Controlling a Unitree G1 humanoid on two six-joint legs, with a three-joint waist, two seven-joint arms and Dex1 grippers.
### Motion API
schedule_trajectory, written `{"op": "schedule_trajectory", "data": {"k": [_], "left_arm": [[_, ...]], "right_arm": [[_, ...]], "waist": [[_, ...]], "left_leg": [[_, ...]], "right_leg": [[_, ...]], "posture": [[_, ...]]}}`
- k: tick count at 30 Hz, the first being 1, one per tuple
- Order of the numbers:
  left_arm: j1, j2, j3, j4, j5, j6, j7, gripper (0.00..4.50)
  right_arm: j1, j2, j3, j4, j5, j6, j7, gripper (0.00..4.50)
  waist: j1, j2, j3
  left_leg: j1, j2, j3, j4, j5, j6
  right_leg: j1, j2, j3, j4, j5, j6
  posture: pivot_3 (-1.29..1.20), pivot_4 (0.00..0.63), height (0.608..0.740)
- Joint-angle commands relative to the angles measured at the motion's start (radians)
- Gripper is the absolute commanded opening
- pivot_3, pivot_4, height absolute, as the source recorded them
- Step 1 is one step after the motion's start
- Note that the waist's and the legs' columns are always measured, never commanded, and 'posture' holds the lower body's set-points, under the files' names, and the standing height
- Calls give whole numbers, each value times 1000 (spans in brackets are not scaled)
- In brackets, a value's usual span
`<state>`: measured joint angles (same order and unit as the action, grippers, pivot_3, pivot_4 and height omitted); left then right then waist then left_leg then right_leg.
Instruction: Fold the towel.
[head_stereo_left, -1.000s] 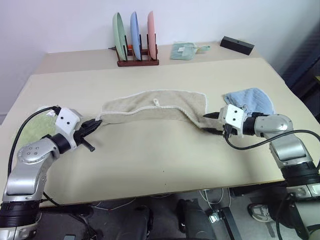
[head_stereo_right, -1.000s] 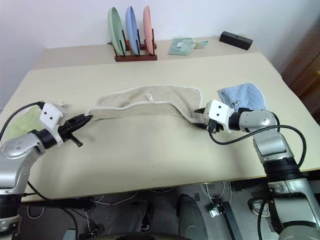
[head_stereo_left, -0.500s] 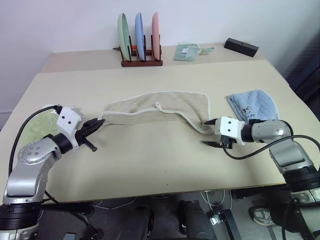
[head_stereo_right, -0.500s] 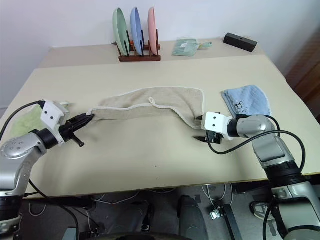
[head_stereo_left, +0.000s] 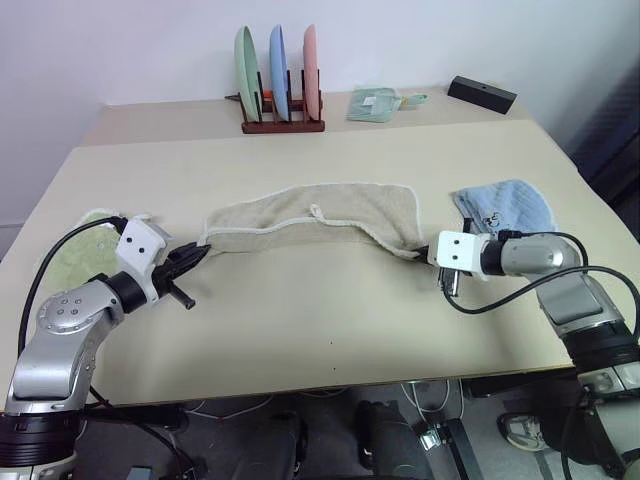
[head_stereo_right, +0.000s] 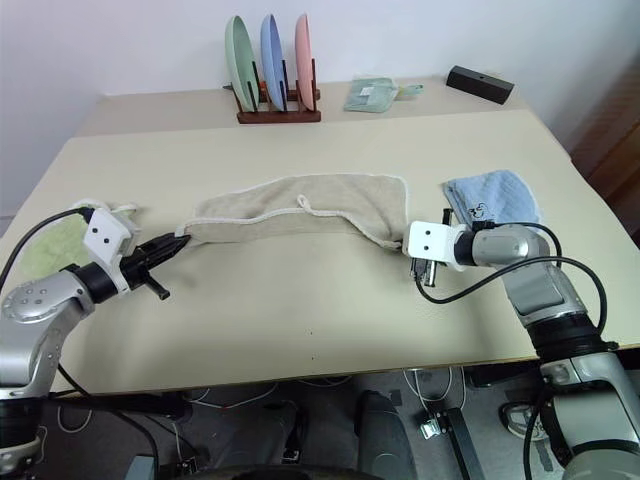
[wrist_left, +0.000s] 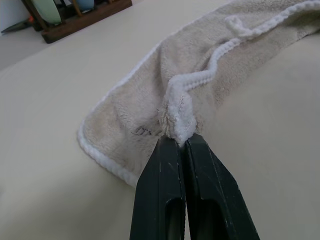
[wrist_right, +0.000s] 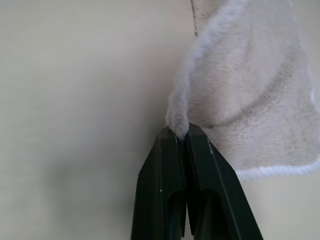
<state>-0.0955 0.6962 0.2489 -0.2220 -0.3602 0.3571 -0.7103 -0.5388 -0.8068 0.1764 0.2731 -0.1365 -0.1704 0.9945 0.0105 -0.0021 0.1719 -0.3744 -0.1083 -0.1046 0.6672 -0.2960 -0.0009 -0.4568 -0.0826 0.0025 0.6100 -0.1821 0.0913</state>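
Towel (head_stereo_left: 315, 215) lying mid-worktop (head_stereo_left: 330, 330), bunched lengthwise. Left gripper (wrist_left: 178, 141) pinching its 9 o'clock corner, right gripper (wrist_right: 178, 132) clamping the 3 o'clock corner. Grasp step looking done; next needs both lifting together, carrying toward 12 o'clock

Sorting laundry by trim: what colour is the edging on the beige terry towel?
White, on the beige terry towel; clearest in the left wrist view.

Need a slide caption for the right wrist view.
Right gripper shut on the beige towel's white-edged corner, above the table.
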Motion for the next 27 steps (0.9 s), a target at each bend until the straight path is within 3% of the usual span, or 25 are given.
{"op": "schedule_trajectory", "data": {"k": [1,5,8,10,13,18,21,27], "left_arm": [[-177,19,-17,142,103,-128,58,0],[-568,18,-46,545,250,-345,220,0],[-837,43,-9,817,282,-502,345,0],[-917,57,-6,916,289,-565,369,0],[-923,107,-9,934,265,-605,268,0],[-667,123,9,723,152,-499,77,0],[-386,140,31,439,56,-338,-18,0],[100,218,146,3,-113,-46,-168,0]], "right_arm": [[-190,6,-31,138,-79,-75,-157,27],[-516,20,17,444,-244,-174,-425,27],[-699,26,35,599,-314,-225,-587,27],[-751,24,47,657,-338,-261,-645,27],[-772,9,5,638,-267,-315,-595,27],[-614,-22,-16,492,-125,-349,-366,27],[-437,-64,-33,317,8,-280,-163,27],[-91,-225,-79,-94,262,89,175,27]], "waist": [[3,-1,1],[3,-2,1],[-3,-4,1],[-14,-5,0],[-34,-5,0],[-55,-5,0],[-56,-5,0],[-46,-3,1]], "left_leg": [[0,0,0,0,0,0],[0,0,0,0,2,-4],[-2,0,-1,-2,3,-5],[-7,0,-1,-4,2,-4],[-7,-1,1,-5,0,0],[-8,-3,5,-3,-2,3],[-10,-2,5,0,-2,3],[-14,0,6,0,-2,4]], "right_leg": [[0,0,0,0,0,0],[-1,1,-2,2,2,-3],[-5,1,-2,1,2,-3],[-9,0,-2,0,2,-3],[-11,-3,-3,0,2,-3],[-12,-4,-4,1,2,-2],[-12,-4,-4,2,2,-2],[-17,-4,-2,3,2,-2]], "posture": [[0,150,740],[0,150,740],[0,150,740],[0,150,740],[0,150,740],[0,150,740],[0,150,740],[0,150,740]]}}
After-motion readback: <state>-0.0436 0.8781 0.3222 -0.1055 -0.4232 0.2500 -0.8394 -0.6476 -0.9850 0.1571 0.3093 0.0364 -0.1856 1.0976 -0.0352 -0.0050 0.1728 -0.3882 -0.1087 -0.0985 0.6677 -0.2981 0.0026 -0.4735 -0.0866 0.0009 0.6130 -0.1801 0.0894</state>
